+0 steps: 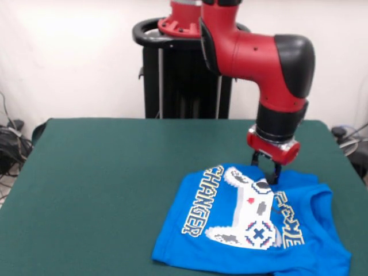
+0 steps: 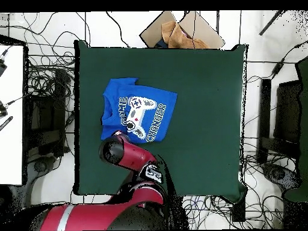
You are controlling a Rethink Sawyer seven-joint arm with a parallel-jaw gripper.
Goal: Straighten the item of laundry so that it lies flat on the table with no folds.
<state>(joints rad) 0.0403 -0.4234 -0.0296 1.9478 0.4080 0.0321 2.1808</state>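
The item of laundry (image 1: pixel 230 230), a bright blue T-shirt, lies print side up on the green table (image 1: pixel 103 172), towards the front right. Its collar points right and its hem left, and its near edge runs off the bottom of the front view. My gripper (image 1: pixel 266 172) points straight down at the shirt's far edge, just above the controller print. Its two dark fingers (image 1: pixel 276 171) stand apart, with the tips at the cloth. In the overhead view the shirt (image 2: pixel 141 108) lies left of the middle of the table (image 2: pixel 204 120). There the red arm (image 2: pixel 123 150) covers the gripper.
A cardboard box (image 2: pixel 180 30) lies beyond the table's top edge in the overhead view. Cables run all round the table. A white surface (image 2: pixel 12 114) stands at the left and black stands (image 2: pixel 289 114) at the right.
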